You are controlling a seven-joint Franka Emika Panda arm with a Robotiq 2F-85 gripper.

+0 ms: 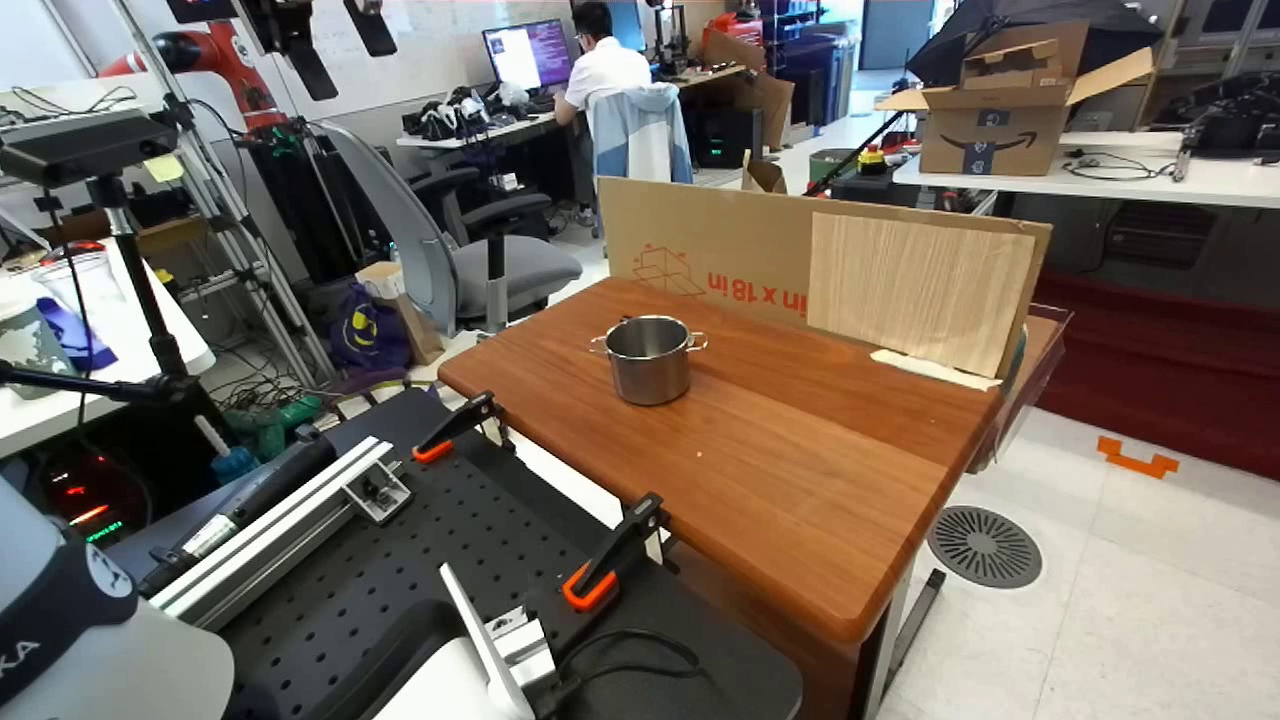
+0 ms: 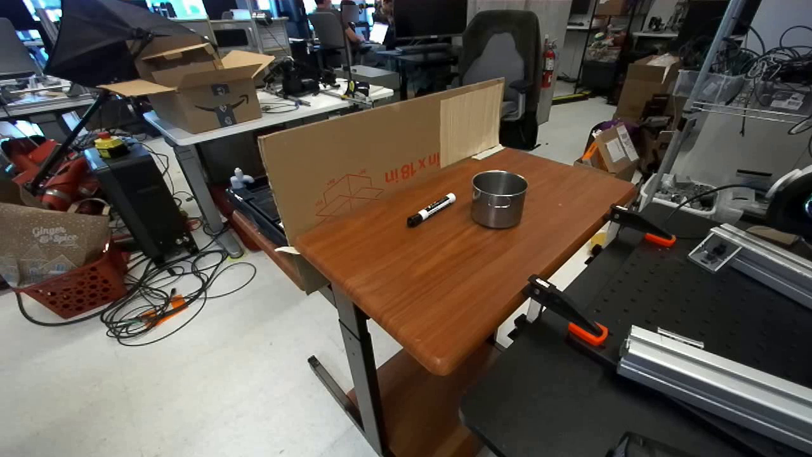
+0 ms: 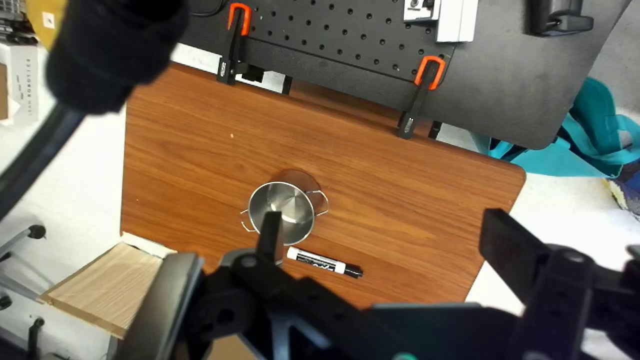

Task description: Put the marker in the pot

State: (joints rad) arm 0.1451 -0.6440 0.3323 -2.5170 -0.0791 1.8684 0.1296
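Note:
The pot (image 1: pixel 650 372) is small, round and silver, upright on the brown wooden table (image 1: pixel 800 450). It also shows in an exterior view (image 2: pixel 498 206) and in the wrist view (image 3: pixel 300 212), where its inside looks empty and a fingertip covers part of its rim. The marker (image 2: pixel 431 210) is white with a black cap and lies flat beside the pot, apart from it. It also shows in the wrist view (image 3: pixel 325 262); in one exterior view the pot hides nearly all of it. My gripper (image 3: pixel 384 215) is open and empty, high above the table. It shows at the top left in an exterior view (image 1: pixel 350 66).
A cardboard sheet (image 1: pixel 700 230) with a pale wooden board (image 1: pixel 915 285) stands along the table's far edge. Black clamps with orange pads (image 1: pixel 618 555) sit on the near edge, beside the black perforated base plate (image 1: pixel 480 520). A cable (image 3: pixel 40 155) crosses the wrist view.

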